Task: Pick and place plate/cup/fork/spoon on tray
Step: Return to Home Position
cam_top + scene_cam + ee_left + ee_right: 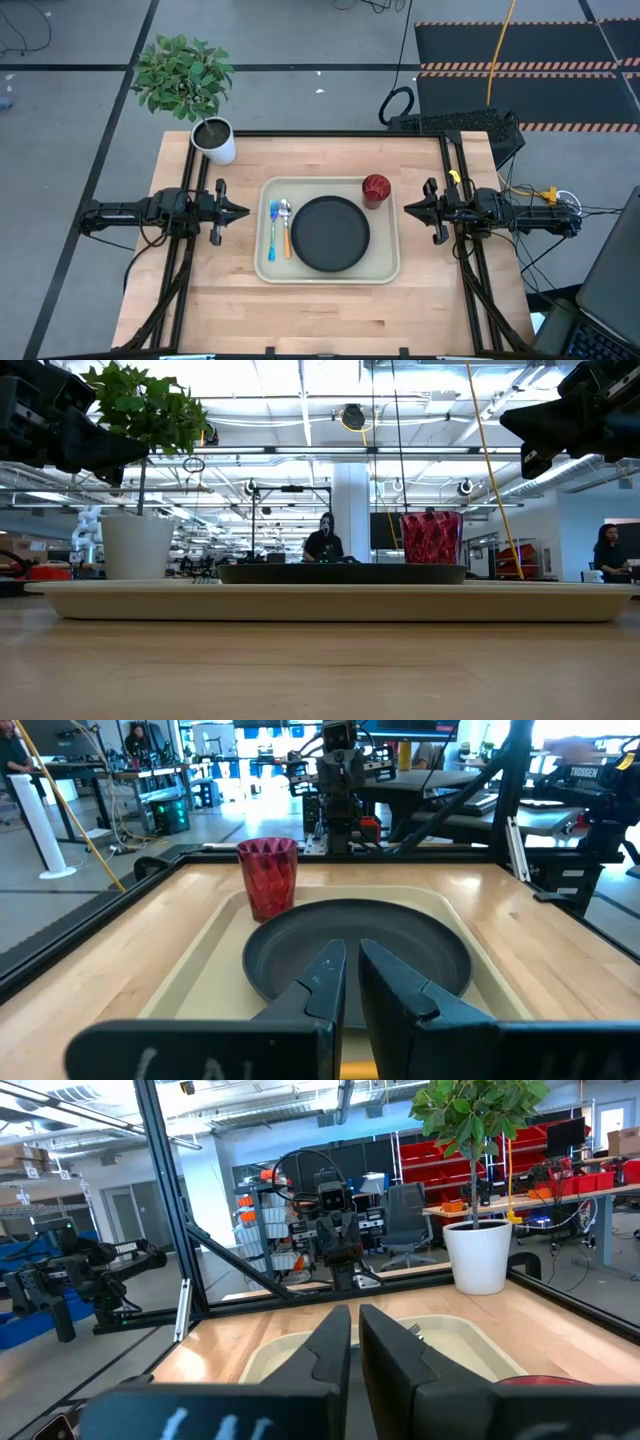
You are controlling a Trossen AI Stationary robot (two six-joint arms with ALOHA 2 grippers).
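The beige tray (390, 268) lies mid-table. On it rest the black plate (330, 233), the red cup (376, 188) upright at its far right corner, and the blue-handled fork (272, 232) beside the orange-handled spoon (286, 228) at its left. The plate (400, 945) and cup (268, 876) also show in the left wrist view. My left gripper (243, 211) hovers left of the tray, shut and empty. My right gripper (408, 209) hovers right of the tray, shut and empty.
A white pot with a green plant (214, 140) stands at the table's far left corner. Bare wood (330, 310) lies between the tray and the near edge. People show in the room beyond the table.
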